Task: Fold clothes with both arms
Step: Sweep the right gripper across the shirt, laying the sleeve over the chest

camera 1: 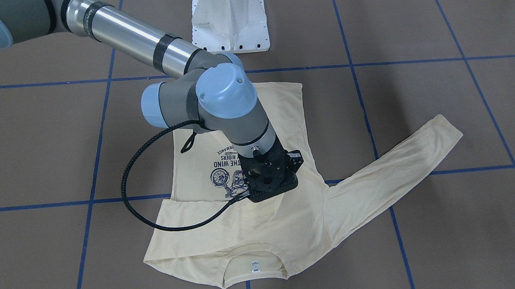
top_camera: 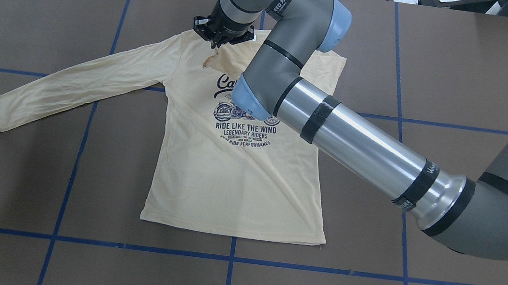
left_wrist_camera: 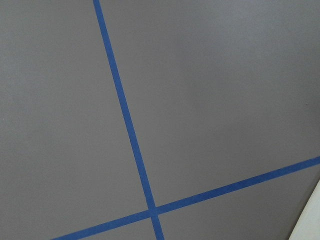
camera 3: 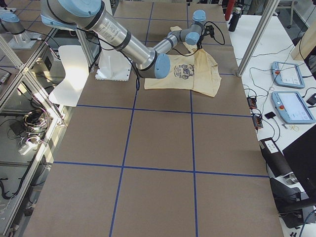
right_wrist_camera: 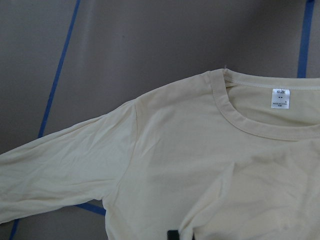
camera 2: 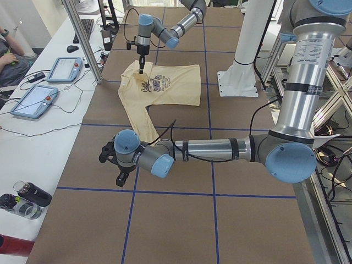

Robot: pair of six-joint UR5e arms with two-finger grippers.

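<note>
While the T-shirt (top_camera: 229,183) lay flat on the brown table (top_camera: 12,180) with its navy print (top_camera: 246,127) facing up, its hem pointed toward my white pedestal base (camera 1: 230,20) and its collar pointed away from me. The small neck label (right_wrist_camera: 280,98) showed white inside the collar. The sleeve on my left (top_camera: 72,81) stretched straight out across the table, over a line of blue tape (left_wrist_camera: 125,115). The other sleeve (camera 1: 199,213) seemed to be folded in across the chest.

My right arm (top_camera: 356,140) reached over the print, and my right gripper (top_camera: 216,45) pointed down at the upper chest, just below the collar. Its fingers were drawn together to a point at the cloth. A fold of fabric sat between them.

My left arm (camera 2: 214,149) lay low over the table. My left gripper (camera 2: 121,180) hung above bare brown surface beyond the cuff of the outstretched sleeve, apart from it. I could not tell whether its fingers were spread or pressed together.
</note>
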